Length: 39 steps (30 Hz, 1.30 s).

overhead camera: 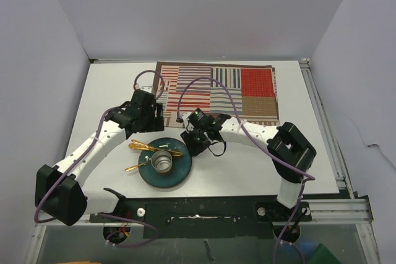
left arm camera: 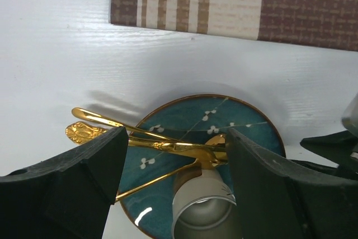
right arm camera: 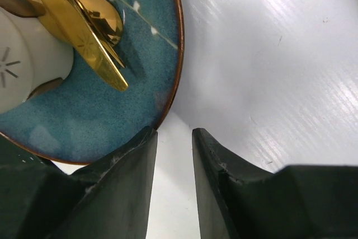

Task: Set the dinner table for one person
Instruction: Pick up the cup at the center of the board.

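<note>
Top external view: the large white rectangular dinner table (overhead camera: pixel 111 91), with aluminium rails at its edges, carries everything shown. A striped patchwork cloth placemat (overhead camera: pixel 247 91) lies at its far side. A round teal glazed plate with a brown rim (overhead camera: pixel 180 171) sits near the front edge, apart from the placemat. On the plate are a small pale cup (overhead camera: pixel 163 162) and gold metal cutlery (overhead camera: pixel 151 148), whose handles overhang the plate's left rim.

Left wrist view: the left pincer (left arm camera: pixel 176 138) stands wide, its jaws framing the cutlery and cup and holding nothing.

Right wrist view: the right pincer (right arm camera: pixel 174 132) is narrow, with bare table showing in the gap. One jaw tip lies at the plate's rim; whether they touch cannot be told.
</note>
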### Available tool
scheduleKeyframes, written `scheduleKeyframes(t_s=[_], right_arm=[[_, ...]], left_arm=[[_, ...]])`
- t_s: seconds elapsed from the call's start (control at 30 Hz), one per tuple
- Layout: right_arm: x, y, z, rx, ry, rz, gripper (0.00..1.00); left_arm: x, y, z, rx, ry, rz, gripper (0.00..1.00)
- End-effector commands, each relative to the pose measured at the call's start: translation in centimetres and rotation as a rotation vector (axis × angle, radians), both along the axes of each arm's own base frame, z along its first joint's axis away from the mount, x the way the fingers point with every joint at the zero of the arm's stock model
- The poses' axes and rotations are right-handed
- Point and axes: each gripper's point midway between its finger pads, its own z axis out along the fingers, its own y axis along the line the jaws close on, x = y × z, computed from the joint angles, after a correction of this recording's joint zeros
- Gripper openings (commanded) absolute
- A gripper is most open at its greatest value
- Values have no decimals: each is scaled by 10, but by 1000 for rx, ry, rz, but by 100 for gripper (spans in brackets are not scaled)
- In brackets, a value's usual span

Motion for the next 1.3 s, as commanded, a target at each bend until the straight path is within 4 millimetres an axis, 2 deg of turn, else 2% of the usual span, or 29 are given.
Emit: scheduleKeyframes(t_s=[0.0, 0.1, 0.2, 0.33, 0.63, 0.73, 0.9, 1.13, 1.27], right_arm=[[10, 26, 41, 59, -73, 32, 33], [7, 38, 72, 79, -106, 56, 34], [-3, 48, 92, 120, -105, 87, 35], [-14, 56, 100, 163, -90, 115, 35], [-23, 66, 100, 169, -81, 137, 35], [-28, 73, 103, 186, -70, 164, 36], [-37, 91, 97, 188, -27, 231, 36], [-33, 105, 64, 128, 5, 251, 36], [-31, 109, 53, 112, 18, 255, 36]], left_arm=[[2, 23, -1, 73, -12, 50, 71], [8, 31, -6, 64, -2, 64, 71], [15, 41, -8, 51, -9, 85, 71], [19, 56, -15, 52, -2, 113, 71], [19, 100, -25, 131, 24, 202, 71], [19, 107, -28, 123, 24, 213, 71], [18, 109, -34, 111, 38, 216, 71], [19, 108, -32, 100, 28, 212, 71], [18, 106, -32, 90, 28, 206, 71]])
